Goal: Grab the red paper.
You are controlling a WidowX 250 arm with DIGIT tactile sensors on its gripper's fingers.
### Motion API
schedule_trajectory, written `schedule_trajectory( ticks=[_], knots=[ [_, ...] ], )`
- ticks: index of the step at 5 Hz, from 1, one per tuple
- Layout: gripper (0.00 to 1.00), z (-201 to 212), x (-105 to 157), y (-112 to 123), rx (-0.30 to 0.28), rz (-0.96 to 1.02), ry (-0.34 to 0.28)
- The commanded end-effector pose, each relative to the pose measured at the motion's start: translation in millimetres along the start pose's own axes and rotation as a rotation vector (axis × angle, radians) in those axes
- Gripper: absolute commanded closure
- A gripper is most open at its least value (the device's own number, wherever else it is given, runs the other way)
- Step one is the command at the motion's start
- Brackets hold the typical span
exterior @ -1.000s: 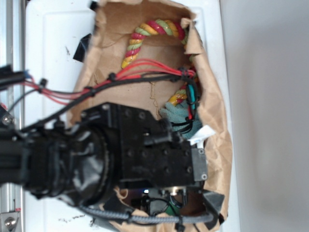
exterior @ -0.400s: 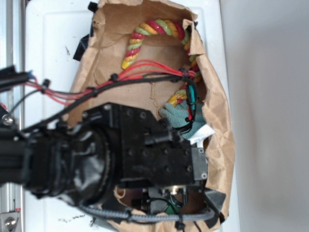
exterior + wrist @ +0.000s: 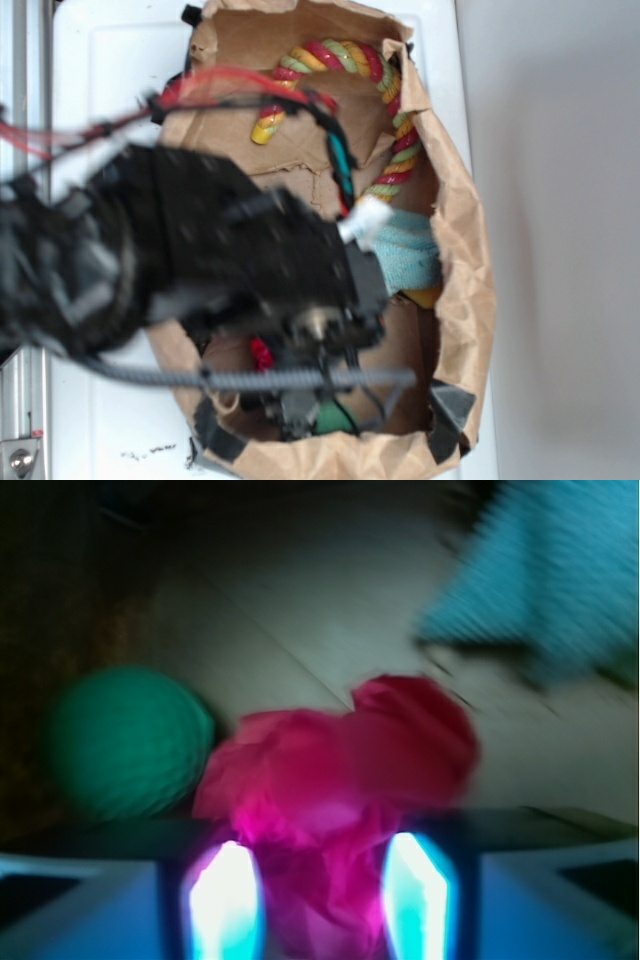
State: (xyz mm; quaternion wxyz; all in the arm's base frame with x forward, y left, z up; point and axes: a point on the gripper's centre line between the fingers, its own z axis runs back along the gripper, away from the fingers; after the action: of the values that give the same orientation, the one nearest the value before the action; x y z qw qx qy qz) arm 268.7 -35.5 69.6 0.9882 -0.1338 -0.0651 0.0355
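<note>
Since the frame a second earlier, our arm (image 3: pixel 180 260) had swung up and left across the brown paper bag (image 3: pixel 465 260), uncovering more of the striped rope (image 3: pixel 340 55) and the teal cloth (image 3: pixel 410 255) that it had been masking.

In the wrist view the red paper (image 3: pixel 340 780) lay on the bag floor, its lower ruffles reaching down between the two bright fingers (image 3: pixel 225 900) of the tool (image 3: pixel 320 900). The fingers stood apart, one either side of the wad, and we saw no pinch on it. The green ball (image 3: pixel 125 742) sat just beside the paper on the left; the cloth was well apart at upper right. From the exterior view only a small red scrap (image 3: pixel 261 353) showed under the arm.

We judged the step to be the final approach, grasp not yet made. Next move calls for a short further descent, then closing squarely on the wad while keeping clear of the ball. Both views were motion-blurred, so finger depth was uncertain.
</note>
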Motion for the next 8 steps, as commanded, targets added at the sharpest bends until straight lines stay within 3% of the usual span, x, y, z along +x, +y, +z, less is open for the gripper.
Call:
schedule_trajectory(
  ticks=[1, 2, 4, 5, 6, 7, 8],
  knots=[
    [1.00, 48, 8, 22, -0.040, 0.173, -0.132],
    [1.00, 57, 15, 26, -0.048, 0.273, -0.145],
    [1.00, 91, 34, 16, -0.046, 0.345, -0.235],
    [1.00, 105, 38, 5, 0.043, 0.274, -0.234],
    [1.00, 117, 36, -5, 0.093, 0.185, -0.212],
    [0.44, 114, 33, -4, 0.112, 0.177, -0.191],
    [0.00, 96, 27, 1, 0.115, 0.124, -0.148]
  ],
)
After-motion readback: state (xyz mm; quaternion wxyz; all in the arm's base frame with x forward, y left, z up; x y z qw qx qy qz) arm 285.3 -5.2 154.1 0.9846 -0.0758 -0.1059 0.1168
